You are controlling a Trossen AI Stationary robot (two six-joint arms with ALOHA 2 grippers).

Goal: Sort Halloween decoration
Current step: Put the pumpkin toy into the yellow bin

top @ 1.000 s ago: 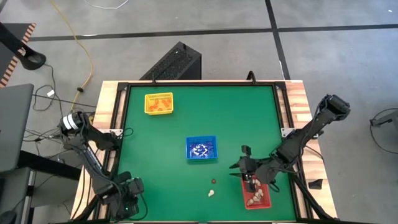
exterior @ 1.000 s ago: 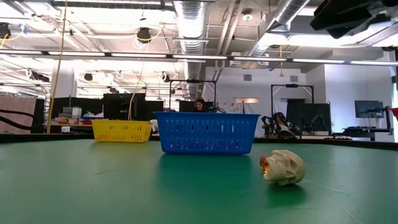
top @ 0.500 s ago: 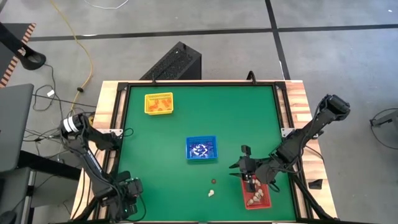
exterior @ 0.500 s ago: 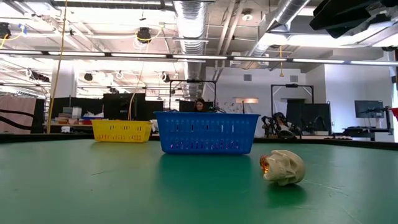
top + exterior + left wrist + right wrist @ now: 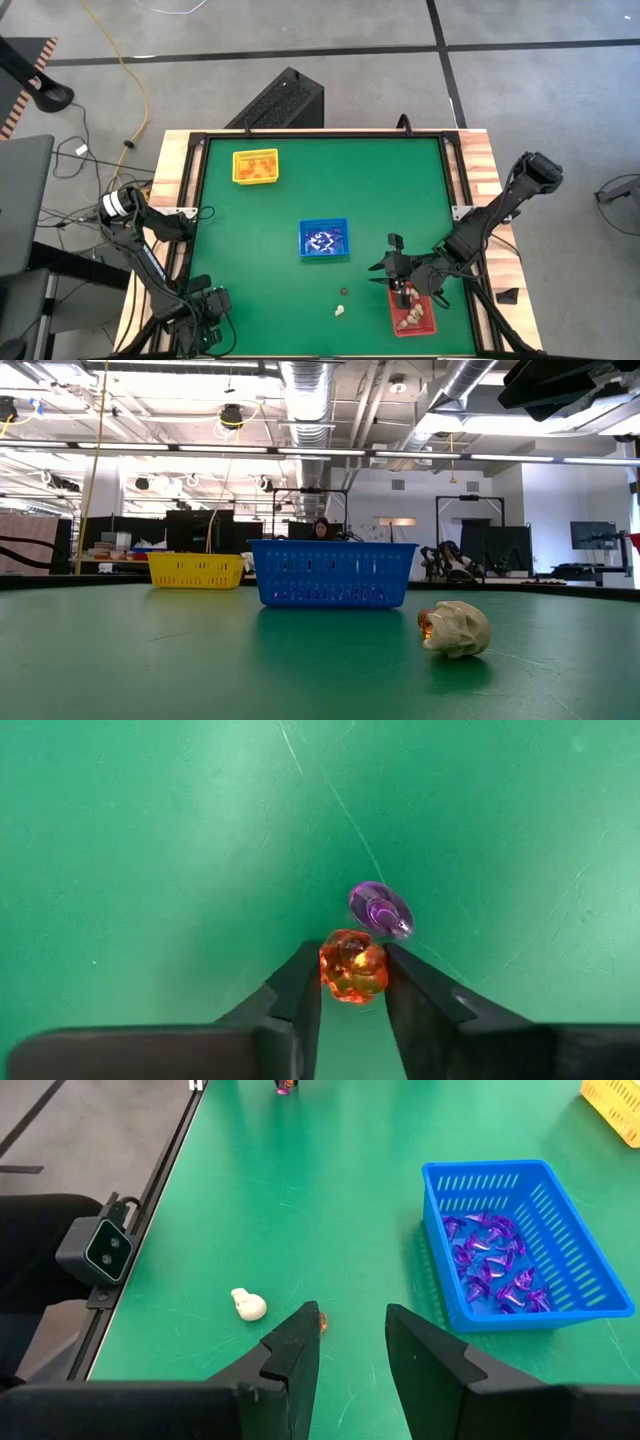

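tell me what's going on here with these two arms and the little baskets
The robot is sorting tiny trinkets into coloured trays. The left claw sits at the table's near left corner, its fingers either side of an orange trinket, with a purple trinket lying just beyond. The right claw hangs open over the red tray. A cream trinket lies loose on the mat.

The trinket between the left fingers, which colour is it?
Translucent orange trinket; the left wrist view shows it best.

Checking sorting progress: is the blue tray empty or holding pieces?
Holding pieces: the blue tray contains a cluster of purple trinkets, seen in the right wrist view.
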